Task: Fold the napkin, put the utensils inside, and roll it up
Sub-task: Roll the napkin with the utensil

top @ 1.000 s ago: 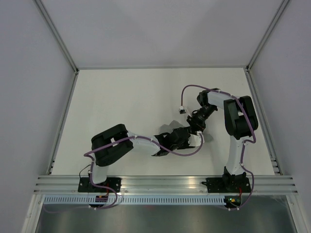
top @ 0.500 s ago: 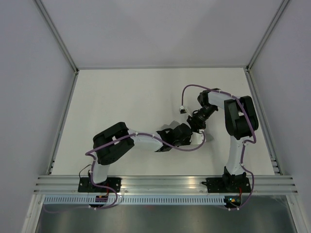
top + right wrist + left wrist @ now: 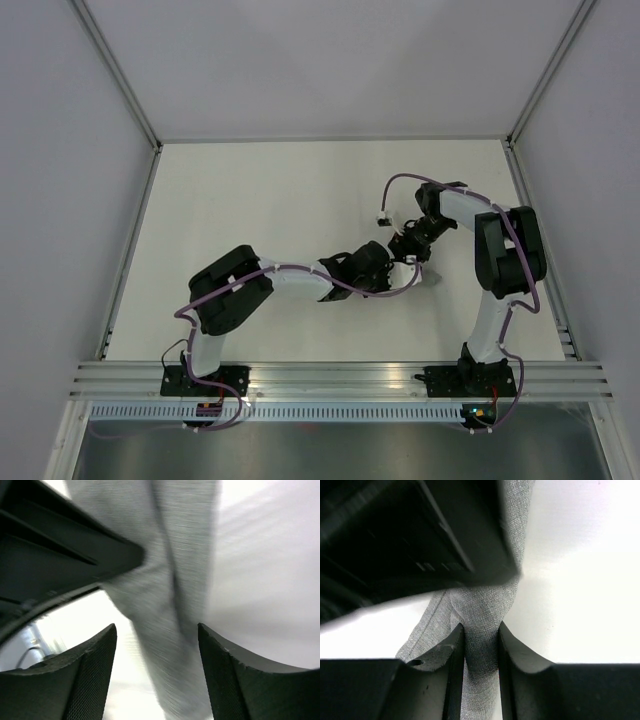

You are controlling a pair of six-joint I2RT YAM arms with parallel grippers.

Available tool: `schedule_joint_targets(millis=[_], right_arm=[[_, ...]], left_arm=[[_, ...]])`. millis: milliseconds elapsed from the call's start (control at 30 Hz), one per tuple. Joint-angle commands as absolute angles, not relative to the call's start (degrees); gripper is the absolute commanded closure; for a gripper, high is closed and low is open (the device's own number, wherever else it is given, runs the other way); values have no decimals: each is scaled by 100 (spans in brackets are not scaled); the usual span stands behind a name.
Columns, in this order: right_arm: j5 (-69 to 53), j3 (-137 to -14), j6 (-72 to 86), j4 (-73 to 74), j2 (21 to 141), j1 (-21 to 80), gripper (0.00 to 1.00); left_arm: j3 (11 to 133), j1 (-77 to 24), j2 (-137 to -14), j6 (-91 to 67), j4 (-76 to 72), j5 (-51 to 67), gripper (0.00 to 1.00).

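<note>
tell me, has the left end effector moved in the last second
yes: the left end effector shifted farther from the near rail and slightly to the right

From high above we look down on the whole table point(image 3: 300, 200); both wrist views, pressed close, share the grey napkin point(image 3: 481, 615) at frame centre.

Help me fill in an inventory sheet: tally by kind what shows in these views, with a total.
Grey napkin: 1
Robot arms: 2 (left arm, right arm)
Utensils: 0 in view
Total: 3
</note>
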State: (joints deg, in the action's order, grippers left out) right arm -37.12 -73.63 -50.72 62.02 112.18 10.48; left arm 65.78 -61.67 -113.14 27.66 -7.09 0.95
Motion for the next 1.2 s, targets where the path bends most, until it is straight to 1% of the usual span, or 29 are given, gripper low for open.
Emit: schedule_joint_targets(millis=[0,100,267,333,400,433,600,733,867,967,1067,1100,1167], right_arm=[[-3366,-7348,-4729,5371,10820,800,27],[-3480,-7321,-4422,5091,10618,590,27],[-4032,-7260,-4149,4659,10240,36,27],[-4218,-7199,-4122,4553,10021,-376,27],[-4464,-7023,-4148,4360,9836,-631,27],[-4508,-6944,-4157,4281,9617,-702,27],[-4535,-5961,-4332,3438,8712,-905,26],[-4614,-5092,-4779,3006,7807,-905,23],[-4588,-4475,-5297,2804,7199,-791,23],[-4325,-3948,-5510,2542,6699,-458,22],[-3807,-3420,-5511,2111,6189,95,21],[-3693,-3306,-5493,2040,5996,471,20],[-3341,-3077,-5467,1838,5880,798,20]], left_arm=[[6592,-6153,-11566,2285,254,817,87],[6688,-6065,-11584,2215,483,1045,87],[7048,-5872,-11715,2101,1097,1546,87],[7154,-5792,-11786,2074,1282,1791,87],[7356,-5652,-11900,2004,1571,1959,87],[7409,-5590,-11944,1952,1660,2221,87],[7936,-5125,-12313,1767,2310,2943,85],[8322,-4887,-12594,1714,2768,3488,84],[8946,-4834,-12980,1731,3382,3875,83],[9324,-4816,-13271,1758,3796,3999,83],[9562,-4781,-13473,1714,3999,4131,83],[9597,-4764,-13517,1679,4034,4227,83],[9712,-4702,-13622,1635,4104,4306,83]])
